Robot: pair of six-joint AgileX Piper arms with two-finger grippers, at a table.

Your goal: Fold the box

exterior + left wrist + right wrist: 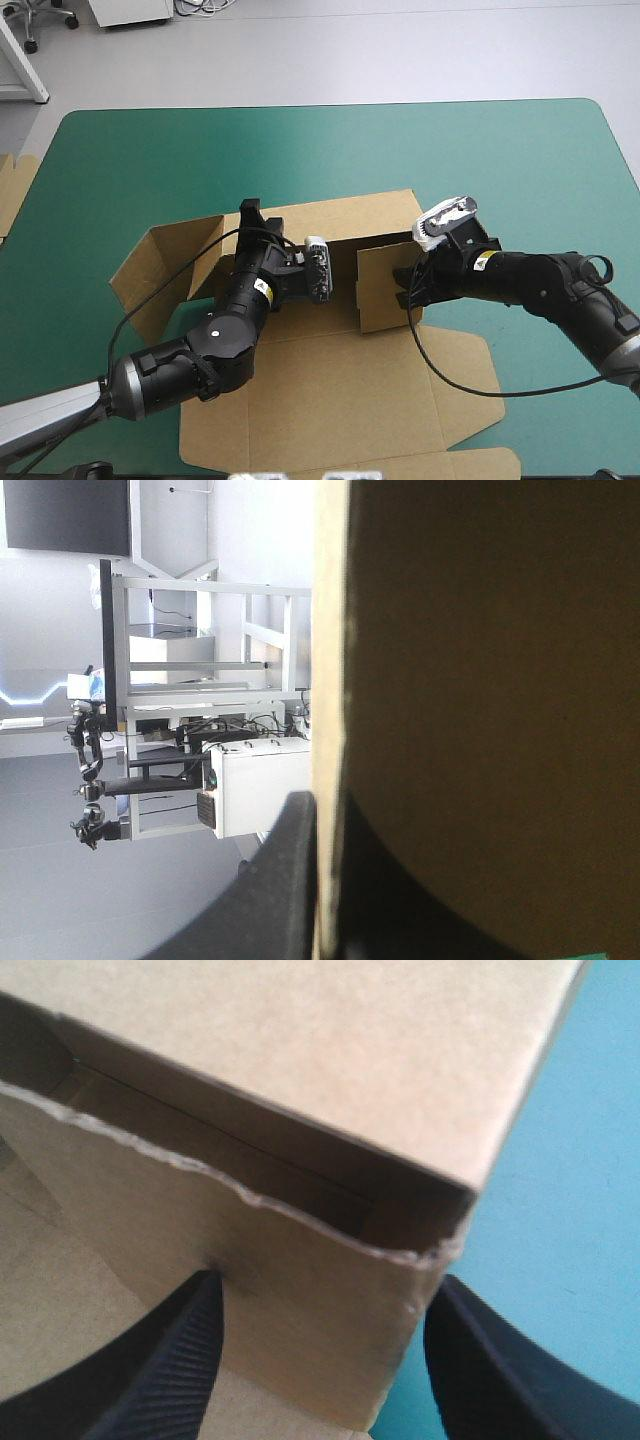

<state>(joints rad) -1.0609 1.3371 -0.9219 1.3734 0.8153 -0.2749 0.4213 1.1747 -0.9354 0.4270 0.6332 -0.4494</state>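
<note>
The brown box (330, 385) lies at the table's middle, its lid panel flat toward the near edge. The back wall (345, 215) is raised, and a side flap (382, 287) stands upright on the right. My left gripper (252, 215) is at the back wall's left end. In the left wrist view the wall's edge (330, 680) runs between the fingers of my left gripper (330, 890), which is shut on it. My right gripper (408, 287) is at the right flap. In the right wrist view my right gripper (320, 1360) stands open around the folded corner (330, 1290).
The box's left side panel (165, 265) stands half raised and splayed outward. More brown board (15, 185) shows at the table's left edge. The teal-green cover (520, 170) is bare behind and to the right of the box.
</note>
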